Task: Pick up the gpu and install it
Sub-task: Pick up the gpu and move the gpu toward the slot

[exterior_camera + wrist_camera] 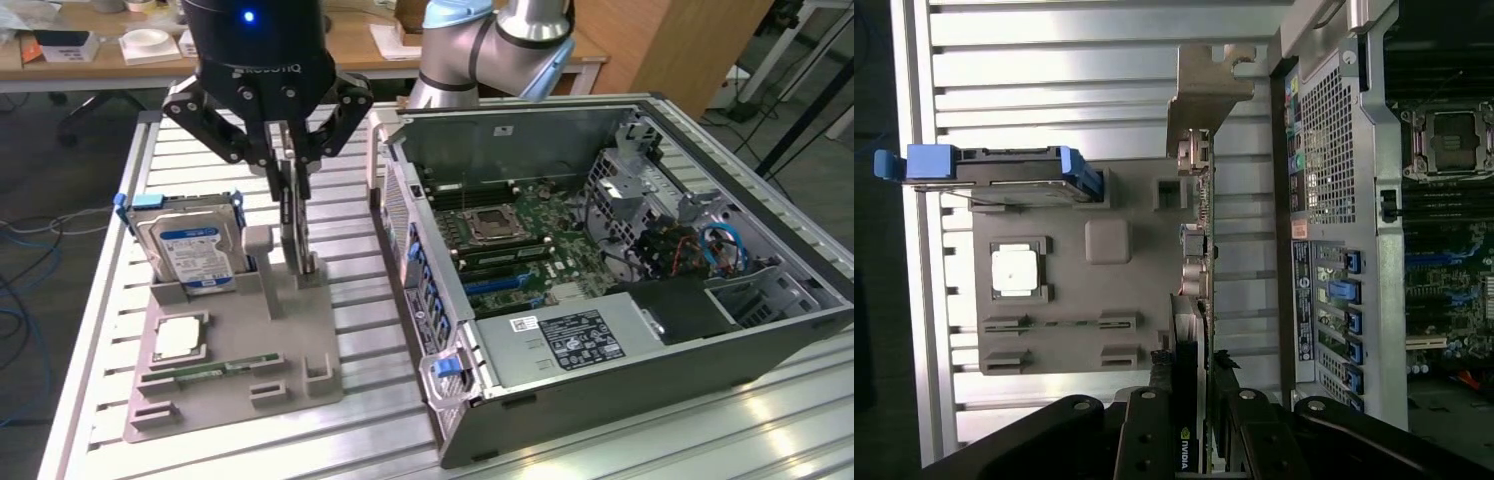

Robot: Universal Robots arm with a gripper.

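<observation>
On the ribbed aluminium table (94,300), an open black desktop computer case (747,340) lies with its green motherboard exposed, and just beside it, on the exterior view's left, sits a flat grey plastic parts holder (227,400). The black two-finger gripper (292,185) hangs over this holder, its jaws drawn in against both faces of the gpu (304,240), a thin dark card held on edge in the air, clear of the holder. Judging by its build, the card is light and stiff but fragile. The bare upper edge is the safest place to take hold, away from the components and the bent silver metal bracket (1206,85), and a level push would keep it from jamming.
</observation>
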